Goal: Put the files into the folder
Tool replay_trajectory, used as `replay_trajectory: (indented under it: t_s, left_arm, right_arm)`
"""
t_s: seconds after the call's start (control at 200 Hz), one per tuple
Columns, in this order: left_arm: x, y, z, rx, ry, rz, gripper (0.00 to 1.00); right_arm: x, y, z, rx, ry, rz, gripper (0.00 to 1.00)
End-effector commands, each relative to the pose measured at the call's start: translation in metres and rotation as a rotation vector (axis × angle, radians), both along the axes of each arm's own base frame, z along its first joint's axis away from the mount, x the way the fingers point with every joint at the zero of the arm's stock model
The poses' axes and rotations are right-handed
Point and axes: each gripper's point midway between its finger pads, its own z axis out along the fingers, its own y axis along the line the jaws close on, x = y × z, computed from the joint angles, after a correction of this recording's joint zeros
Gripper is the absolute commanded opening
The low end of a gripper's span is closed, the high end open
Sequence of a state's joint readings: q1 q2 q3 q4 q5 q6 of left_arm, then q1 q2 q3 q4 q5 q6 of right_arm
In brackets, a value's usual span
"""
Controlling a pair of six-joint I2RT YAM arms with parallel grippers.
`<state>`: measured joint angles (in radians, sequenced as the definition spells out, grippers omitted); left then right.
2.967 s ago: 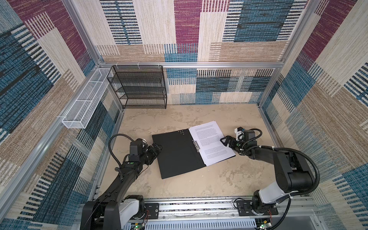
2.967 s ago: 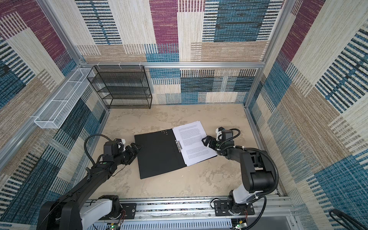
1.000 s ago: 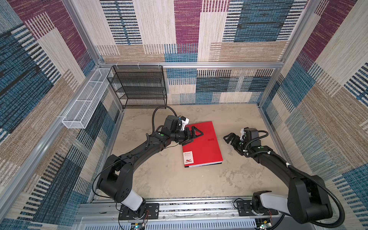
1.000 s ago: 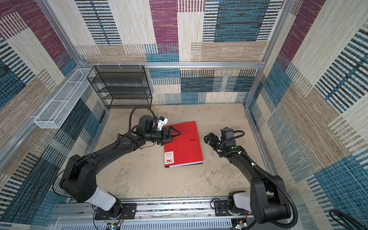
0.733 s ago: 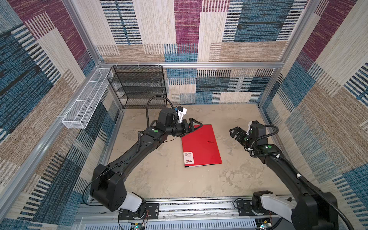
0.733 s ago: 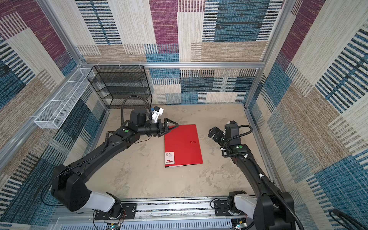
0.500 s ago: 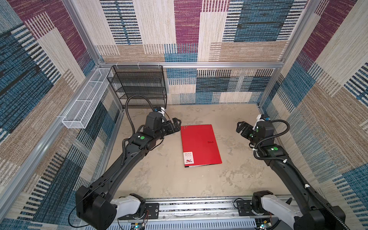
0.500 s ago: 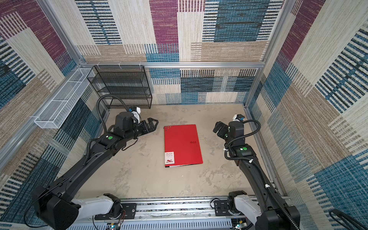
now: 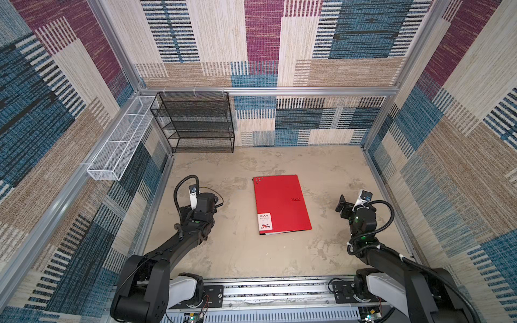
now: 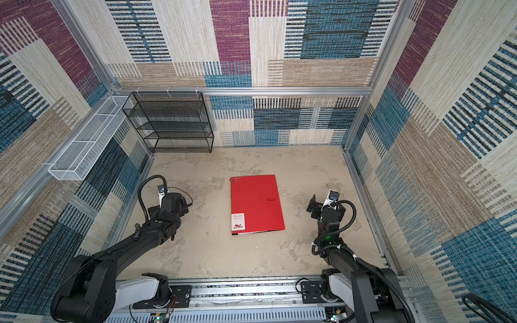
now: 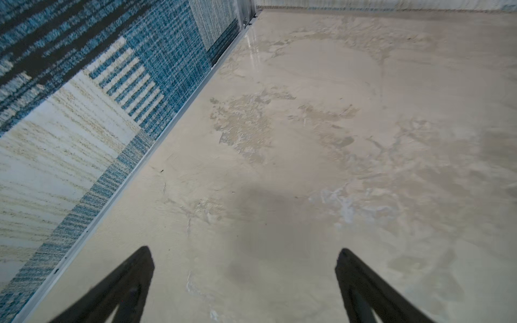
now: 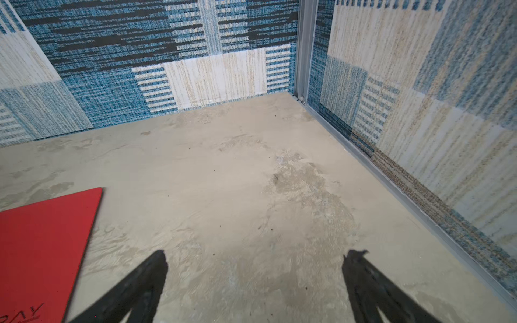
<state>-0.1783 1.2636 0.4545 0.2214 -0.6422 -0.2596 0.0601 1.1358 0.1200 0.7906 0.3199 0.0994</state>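
We see the closed red RAY folder (image 9: pixel 281 205) lying flat mid-tabletop (image 9: pixel 237 260), between our two hands and touching neither. Our left hand (image 11: pixel 243 253) and right hand (image 12: pixel 256 254) hover spread wide, holding nothing.

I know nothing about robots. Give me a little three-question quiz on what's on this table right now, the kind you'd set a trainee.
1. True or false: the red folder lies closed on the table.
2. What is the left gripper holding? A) a paper sheet B) the folder C) nothing
3. Fill in: the black wire-mesh rack stands at the far edge of the table, on the ____ side in both top views.
Key: 1 true; 2 C, its jaws stand open over bare table; 3 left.
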Motion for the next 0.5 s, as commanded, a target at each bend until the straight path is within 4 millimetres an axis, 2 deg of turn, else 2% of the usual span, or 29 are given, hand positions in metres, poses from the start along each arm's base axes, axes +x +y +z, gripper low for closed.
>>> replay_trajectory:
  t_s: [0.0, 0.035, 0.08, 0.195, 0.225, 0.265, 0.311, 0.386, 0.471, 0.496]
  left_arm:
    - [0.029, -0.006, 0.022, -0.029, -0.196, -0.083, 0.99]
    - [0.031, -0.014, 0.017, -0.043, -0.132, -0.138, 0.97]
    - [0.037, -0.017, 0.024, -0.006, -0.193, -0.180, 0.97]
    - [0.034, -0.017, 0.035, 0.055, -0.252, -0.222, 0.95]
    - [0.029, -0.017, 0.028, 0.061, -0.277, -0.237, 0.96]
    - [0.026, -0.008, 0.022, 0.057, -0.335, -0.206, 0.96]
    - [0.026, -0.004, 0.032, 0.091, -0.415, -0.191, 0.97]
    - [0.030, -0.009, 0.023, 0.044, -0.320, -0.213, 0.97]
    - [0.046, -0.013, 0.015, 0.018, -0.270, -0.269, 1.00]
    - [0.049, -0.019, 0.004, 0.003, -0.237, -0.308, 1.00]
  right_arm:
    - [0.013, -0.001, 0.044, -0.019, -0.206, 0.018, 1.00]
    - [0.019, 0.003, 0.045, -0.024, -0.209, 0.055, 0.99]
    - [0.024, 0.009, 0.049, -0.027, -0.241, 0.095, 1.00]
    - [0.039, 0.015, 0.034, -0.050, -0.213, 0.146, 1.00]
    - [0.042, 0.018, 0.027, -0.048, -0.201, 0.170, 1.00]
    - [0.042, 0.019, 0.028, -0.057, -0.224, 0.177, 1.00]
    - [0.044, 0.021, 0.023, -0.047, -0.182, 0.193, 1.00]
    - [0.046, 0.021, 0.022, -0.044, -0.178, 0.204, 1.00]
    - [0.047, 0.022, 0.021, -0.045, -0.175, 0.209, 1.00]
    - [0.048, 0.022, 0.022, -0.045, -0.178, 0.209, 1.00]
